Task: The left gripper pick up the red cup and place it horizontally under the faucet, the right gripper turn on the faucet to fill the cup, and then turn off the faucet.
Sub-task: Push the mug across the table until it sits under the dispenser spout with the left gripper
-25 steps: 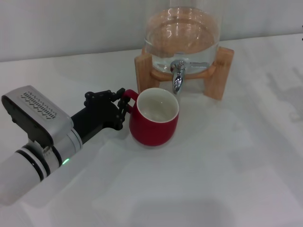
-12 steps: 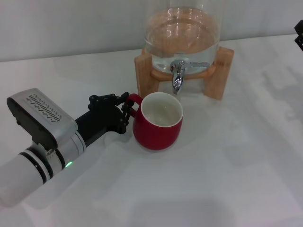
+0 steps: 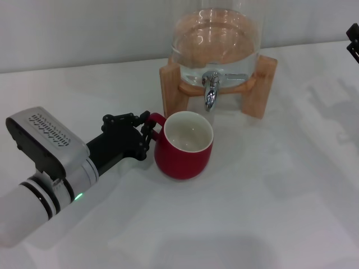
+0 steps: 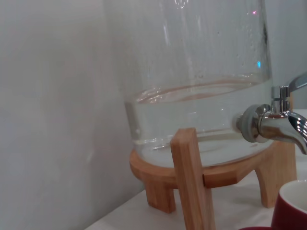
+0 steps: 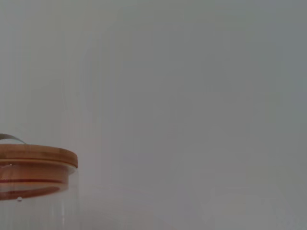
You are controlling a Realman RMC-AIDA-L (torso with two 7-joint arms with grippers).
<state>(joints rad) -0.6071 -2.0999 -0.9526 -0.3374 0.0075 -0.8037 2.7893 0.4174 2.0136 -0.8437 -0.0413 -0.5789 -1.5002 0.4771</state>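
The red cup (image 3: 184,148) is upright with its white inside showing, just in front of the faucet (image 3: 210,89) and slightly to its left. My left gripper (image 3: 147,129) comes in from the left and is shut on the cup's small loop handle. In the left wrist view the chrome faucet (image 4: 280,128) juts out above the cup's rim (image 4: 291,208). Of my right gripper (image 3: 353,39), only a black piece shows at the far right edge, well away from the faucet.
The glass dispenser (image 3: 216,42), holding water, sits in a wooden stand (image 3: 169,84) at the back of the white table (image 3: 263,202). Its wooden lid (image 5: 33,160) shows in the right wrist view. A pale wall rises behind.
My left gripper has nudged the cup a little nearer and to the right, then slightly back left. A black piece of the right gripper has come into view at the right edge.
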